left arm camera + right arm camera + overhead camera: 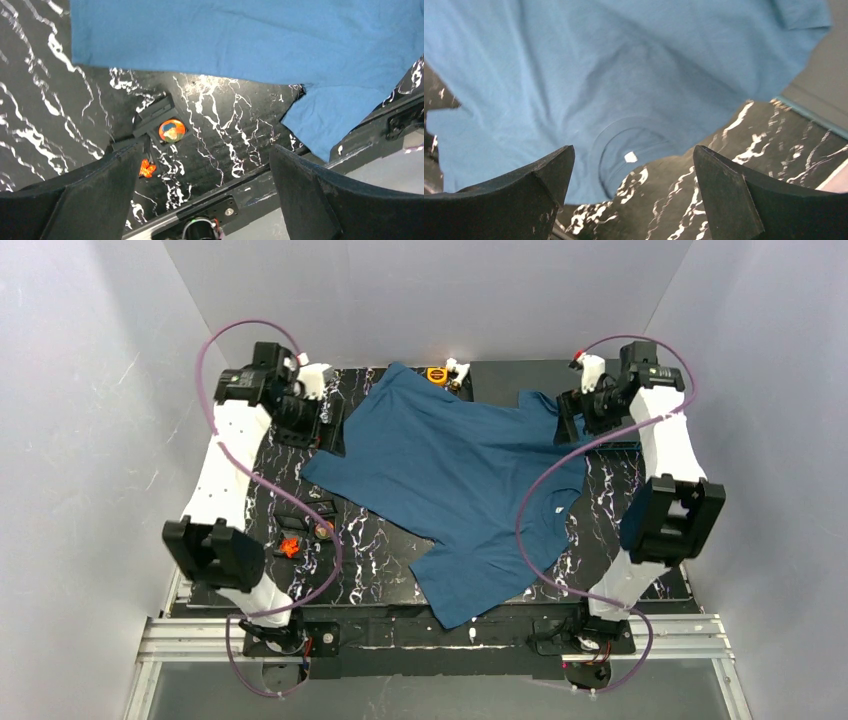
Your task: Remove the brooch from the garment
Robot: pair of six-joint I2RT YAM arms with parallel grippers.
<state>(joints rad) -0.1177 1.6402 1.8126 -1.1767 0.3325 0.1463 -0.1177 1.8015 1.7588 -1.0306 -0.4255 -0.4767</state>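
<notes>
The dark teal T-shirt [455, 475] lies spread flat across the black marbled table, collar and white label [630, 157] toward the right. No brooch shows on its visible cloth. A round orange and blue badge [172, 130] lies on the table left of the shirt, apart from it; it also shows in the top view [322, 530]. My left gripper [303, 428] is open and empty above the back left, by the shirt's hem [240, 40]; its jaws [207, 150] stand wide. My right gripper [570, 423] is open and empty above the shirt's right sleeve, the collar below its jaws [634, 152].
A small orange piece [146, 168] lies near the badge beside a black holder [155, 112]. An orange and white object [445, 373] sits at the table's back edge. A grey panel [819, 95] lies behind the shirt on the right. Grey walls enclose the table.
</notes>
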